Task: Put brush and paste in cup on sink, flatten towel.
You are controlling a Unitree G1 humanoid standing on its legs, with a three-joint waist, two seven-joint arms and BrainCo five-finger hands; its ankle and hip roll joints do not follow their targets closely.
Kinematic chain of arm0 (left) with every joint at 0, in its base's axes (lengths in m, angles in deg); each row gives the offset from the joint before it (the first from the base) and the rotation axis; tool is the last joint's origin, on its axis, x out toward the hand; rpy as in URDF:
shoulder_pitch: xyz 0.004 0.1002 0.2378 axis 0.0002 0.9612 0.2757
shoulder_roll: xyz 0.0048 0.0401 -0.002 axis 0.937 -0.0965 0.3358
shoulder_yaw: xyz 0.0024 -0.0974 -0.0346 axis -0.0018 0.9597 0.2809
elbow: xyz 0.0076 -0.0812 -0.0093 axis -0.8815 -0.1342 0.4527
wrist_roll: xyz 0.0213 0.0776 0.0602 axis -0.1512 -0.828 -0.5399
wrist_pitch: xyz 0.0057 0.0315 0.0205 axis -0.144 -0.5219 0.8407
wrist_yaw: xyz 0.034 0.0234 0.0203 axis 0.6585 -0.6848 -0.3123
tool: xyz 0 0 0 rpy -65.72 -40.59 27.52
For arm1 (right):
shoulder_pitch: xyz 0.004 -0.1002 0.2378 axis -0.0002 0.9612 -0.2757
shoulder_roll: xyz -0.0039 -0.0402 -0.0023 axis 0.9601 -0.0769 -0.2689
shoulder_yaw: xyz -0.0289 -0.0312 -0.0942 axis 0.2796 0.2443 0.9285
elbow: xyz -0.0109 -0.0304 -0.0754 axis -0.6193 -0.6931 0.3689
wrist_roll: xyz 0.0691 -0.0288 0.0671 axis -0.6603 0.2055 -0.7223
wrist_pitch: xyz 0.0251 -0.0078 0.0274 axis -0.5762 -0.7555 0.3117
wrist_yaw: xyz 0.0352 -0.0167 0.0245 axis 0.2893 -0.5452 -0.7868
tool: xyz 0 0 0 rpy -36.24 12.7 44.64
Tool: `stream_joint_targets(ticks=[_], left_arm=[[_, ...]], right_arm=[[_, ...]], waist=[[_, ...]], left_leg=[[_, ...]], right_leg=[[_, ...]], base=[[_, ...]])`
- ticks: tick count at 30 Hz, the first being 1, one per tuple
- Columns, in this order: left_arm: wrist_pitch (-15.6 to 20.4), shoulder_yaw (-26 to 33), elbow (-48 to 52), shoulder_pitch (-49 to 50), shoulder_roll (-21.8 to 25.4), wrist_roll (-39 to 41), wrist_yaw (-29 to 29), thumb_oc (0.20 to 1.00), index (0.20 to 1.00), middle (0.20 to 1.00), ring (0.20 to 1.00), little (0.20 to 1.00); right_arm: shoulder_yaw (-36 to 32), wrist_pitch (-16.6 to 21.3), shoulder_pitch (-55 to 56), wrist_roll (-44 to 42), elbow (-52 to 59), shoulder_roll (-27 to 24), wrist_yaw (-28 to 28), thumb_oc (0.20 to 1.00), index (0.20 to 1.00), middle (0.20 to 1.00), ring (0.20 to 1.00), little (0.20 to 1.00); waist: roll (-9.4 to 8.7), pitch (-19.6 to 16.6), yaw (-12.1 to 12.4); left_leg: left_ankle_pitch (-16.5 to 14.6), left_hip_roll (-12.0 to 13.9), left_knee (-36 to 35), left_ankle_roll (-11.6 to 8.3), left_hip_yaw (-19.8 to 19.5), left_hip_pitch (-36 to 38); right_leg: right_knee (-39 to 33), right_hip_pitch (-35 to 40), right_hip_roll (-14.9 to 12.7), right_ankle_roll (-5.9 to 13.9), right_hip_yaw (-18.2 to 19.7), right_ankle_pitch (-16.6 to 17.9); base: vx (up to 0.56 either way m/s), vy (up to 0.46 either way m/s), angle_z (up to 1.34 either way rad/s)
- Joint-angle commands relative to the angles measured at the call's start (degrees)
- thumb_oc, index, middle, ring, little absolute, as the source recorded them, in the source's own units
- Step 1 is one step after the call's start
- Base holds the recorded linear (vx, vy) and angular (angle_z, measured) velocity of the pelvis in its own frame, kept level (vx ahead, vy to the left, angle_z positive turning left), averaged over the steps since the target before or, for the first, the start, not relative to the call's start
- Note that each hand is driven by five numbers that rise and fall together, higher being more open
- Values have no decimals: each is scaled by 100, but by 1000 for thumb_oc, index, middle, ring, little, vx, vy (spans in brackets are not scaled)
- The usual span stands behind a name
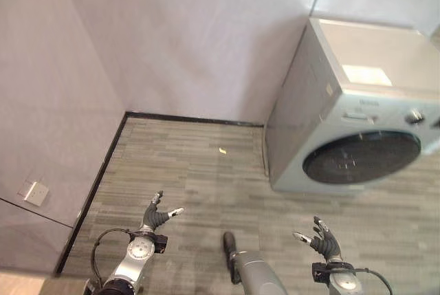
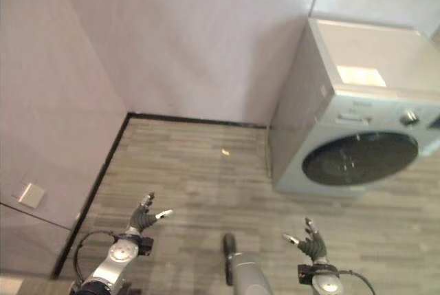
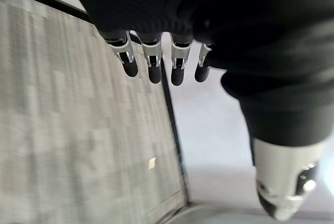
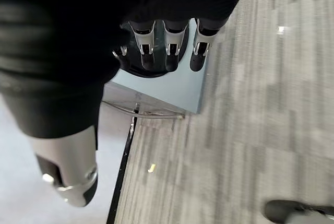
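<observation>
left hand [image 1: 157, 216] and right hand [image 1: 322, 238] hover with fingers spread over grey plank floor [image 1: 199, 171].

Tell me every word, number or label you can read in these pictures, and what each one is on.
No text can be read.
Washing machine: a line of print above its round door, too small and blurred to read.
Pale label on the machine's top: no lettering can be made out.
Wall socket plate: no markings visible.
Left hand and right hand: open, empty, unmarked.
</observation>
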Motion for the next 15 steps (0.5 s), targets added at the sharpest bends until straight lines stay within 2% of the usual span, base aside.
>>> stream_joint_targets(ticks=[1,2,3,4,5,6,7,8,9,10,11,12,13,15], left_arm=[[242,7,216,-411,105,-17,-71,1000,1000,1000,1000,1000],[244,16,275,-454,114,31,-74,1000,1000,1000,1000,1000],[244,14,276,-450,112,31,-74,1000,1000,1000,1000,1000],[245,28,272,-445,115,11,-61,1000,1000,1000,1000,1000],[258,25,252,-418,114,-38,-33,1000,1000,1000,1000,1000],[259,24,252,-408,106,-43,-33,1000,1000,1000,1000,1000],[237,39,252,-409,111,-129,-27,1000,1000,1000,1000,1000],[225,33,248,-427,124,-182,-14,1000,1000,1000,1000,1000],[215,-13,255,-463,130,-272,-11,1000,1000,1000,1000,1000],[213,-4,254,-459,118,-279,-14,1000,1000,1000,1000,1000],[231,-3,287,-404,126,-290,1,1000,1000,1000,1000,1000],[230,-1,290,-400,129,-291,1,1000,1000,1000,1000,1000],[232,-78,369,-323,163,-283,15,1000,1000,1000,1000,1000],[230,-78,372,-321,166,-282,16,1000,1000,1000,1000,1000]], right_arm=[[-234,320,-448,-334,436,-450,63,1000,1000,1000,1000,1000],[-208,222,-456,-218,428,-549,81,1000,1000,1000,1000,1000],[-209,220,-451,-216,430,-550,82,1000,1000,1000,1000,1000],[-215,204,-418,-161,466,-567,65,1000,1000,1000,1000,1000],[-229,190,-360,-13,486,-602,71,1000,1000,1000,1000,1000],[-229,190,-350,0,487,-604,75,1000,1000,1000,1000,1000],[-224,193,-315,134,558,-638,95,1000,1000,1000,1000,1000],[-213,186,-318,206,612,-661,94,1000,1000,1000,1000,1000],[-197,176,-350,299,683,-694,106,1000,1000,1000,1000,1000],[-189,177,-353,304,682,-703,109,1000,1000,1000,1000,1000],[4,72,-510,438,613,-695,50,1000,1000,1000,1000,1000],[9,74,-514,440,608,-691,51,1000,1000,1000,1000,1000],[170,79,-653,425,568,-588,-34,1000,1000,1000,1000,1000],[171,79,-652,425,567,-586,-34,1000,1000,1000,1000,1000]], waist=[[63,259,142],[8,261,283],[5,266,286],[-2,226,317],[11,173,324],[-3,167,319],[4,171,286],[31,168,267],[89,130,110],[79,137,117],[113,79,264],[105,80,245],[108,33,483],[98,34,486]], left_leg=[[1419,163,80,52,398,-885],[1185,386,-443,153,1188,-1402],[1173,378,-453,157,1193,-1380],[1149,542,-827,183,1488,-1516],[1099,983,-1648,143,2019,-1619],[1081,946,-1696,142,2032,-1570],[1318,1173,-2197,46,2456,-1560],[1455,1302,-2305,29,2741,-1557],[1627,1552,-2463,7,3542,-1366],[1616,1522,-2497,-8,3569,-1320],[1207,1070,-2481,261,2814,-1238],[1188,1050,-2478,275,2803,-1237],[1134,565,-2631,530,2225,-1104],[1137,553,-2644,535,2232,-1094]], right_leg=[[70,736,35,338,-12,-704],[-99,1122,-94,274,-339,-924],[-104,1142,-102,280,-337,-936],[-199,1280,-150,304,-450,-997],[-299,1533,-207,404,-632,-1221],[-302,1561,-234,419,-634,-1250],[-259,1689,-272,450,-794,-1381],[-172,1705,-269,449,-925,-1410],[63,1704,-287,487,-1232,-1494],[122,1698,-317,506,-1212,-1536],[402,1756,-530,653,-1130,-1535],[419,1759,-547,667,-1143,-1551],[1089,1666,-793,818,-1004,-979],[1104,1662,-806,824,-998,-988]], base=[[356,-256,47],[315,-168,15],[439,-200,37],[436,-19,77],[449,-17,76],[482,24,71],[291,18,32],[458,40,44],[312,36,37],[437,219,67],[252,201,69],[501,386,52],[264,202,15],[243,182,-18]])
